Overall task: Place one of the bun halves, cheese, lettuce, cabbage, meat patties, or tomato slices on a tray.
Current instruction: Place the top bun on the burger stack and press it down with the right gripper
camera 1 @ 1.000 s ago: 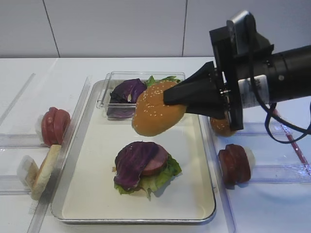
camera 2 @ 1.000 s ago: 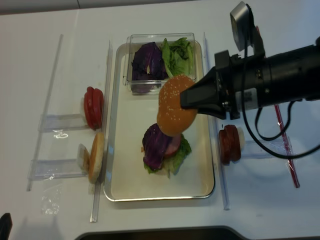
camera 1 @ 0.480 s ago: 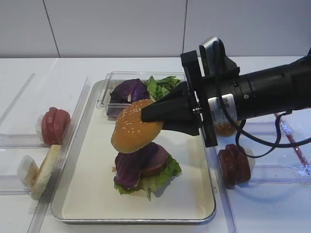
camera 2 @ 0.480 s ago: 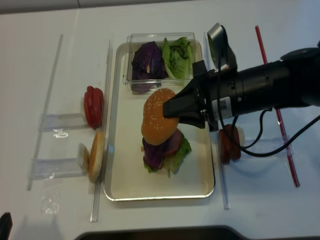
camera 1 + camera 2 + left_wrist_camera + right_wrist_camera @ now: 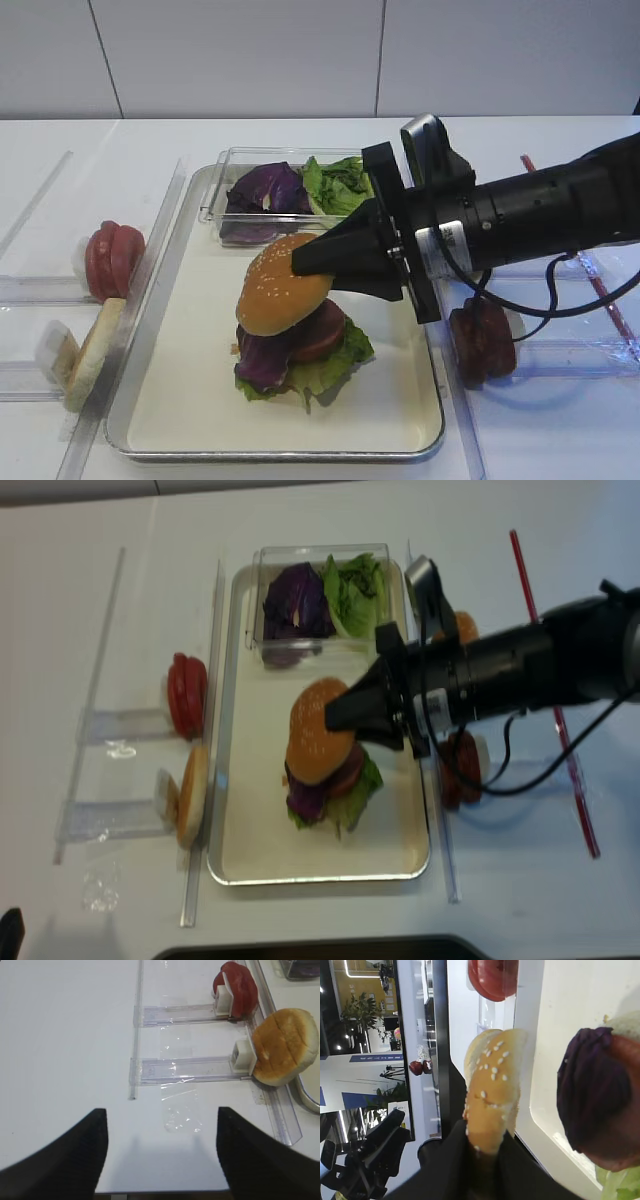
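My right gripper (image 5: 305, 265) is shut on the edge of a sesame bun top (image 5: 275, 295), gripper (image 5: 485, 1160) and bun (image 5: 492, 1100) showing close up in the right wrist view. The bun hangs tilted right over a stack on the silver tray (image 5: 200, 400). That stack has purple cabbage (image 5: 262, 360), a red-brown disc (image 5: 320, 335) and lettuce (image 5: 320, 375). Whether the bun touches the stack I cannot tell. My left gripper (image 5: 160, 1150) stands open over bare white table, nothing between its fingers.
A clear box (image 5: 215, 200) at the tray's far end holds cabbage (image 5: 262, 190) and lettuce (image 5: 340, 185). Left of the tray stand tomato slices (image 5: 110, 258) and a pale bun half (image 5: 95, 350) in clear rails. Right of it are meat patties (image 5: 480, 340) and another bun (image 5: 455, 628).
My right gripper has carried the bun top down and to the left, from high over the tray's far half to just above the stack. The left gripper's earlier state is not shown.
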### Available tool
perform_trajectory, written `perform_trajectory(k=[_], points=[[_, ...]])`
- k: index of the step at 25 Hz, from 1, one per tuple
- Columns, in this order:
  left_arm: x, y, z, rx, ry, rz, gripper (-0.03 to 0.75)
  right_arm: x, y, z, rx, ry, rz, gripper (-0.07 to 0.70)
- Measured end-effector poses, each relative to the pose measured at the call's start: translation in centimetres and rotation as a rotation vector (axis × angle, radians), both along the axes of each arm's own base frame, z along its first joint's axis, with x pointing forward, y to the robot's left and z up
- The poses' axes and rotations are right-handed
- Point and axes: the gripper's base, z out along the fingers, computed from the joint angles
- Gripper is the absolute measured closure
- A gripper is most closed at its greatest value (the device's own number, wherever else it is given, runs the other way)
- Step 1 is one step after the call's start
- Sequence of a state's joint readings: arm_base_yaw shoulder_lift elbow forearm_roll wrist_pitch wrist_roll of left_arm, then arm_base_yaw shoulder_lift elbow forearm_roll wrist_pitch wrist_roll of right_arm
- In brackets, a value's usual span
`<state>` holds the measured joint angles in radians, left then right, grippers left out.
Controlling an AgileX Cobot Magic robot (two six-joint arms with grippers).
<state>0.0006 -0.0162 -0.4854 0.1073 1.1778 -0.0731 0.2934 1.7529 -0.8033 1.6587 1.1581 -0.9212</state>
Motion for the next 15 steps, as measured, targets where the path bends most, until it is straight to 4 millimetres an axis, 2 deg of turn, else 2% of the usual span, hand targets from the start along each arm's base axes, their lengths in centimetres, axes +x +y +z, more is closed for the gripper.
perform_trajectory(k=[8,15], points=[[0.0,0.0,0.0,0.0,0.0,0.0,0.246,0.3,0.1,-1.2,-0.016,0.002,0.007,0.479],[0.0,0.0,0.0,0.0,0.0,0.0,0.246,0.2,0.0,-1.4,-0.027,-0.003,0.02,0.479]])
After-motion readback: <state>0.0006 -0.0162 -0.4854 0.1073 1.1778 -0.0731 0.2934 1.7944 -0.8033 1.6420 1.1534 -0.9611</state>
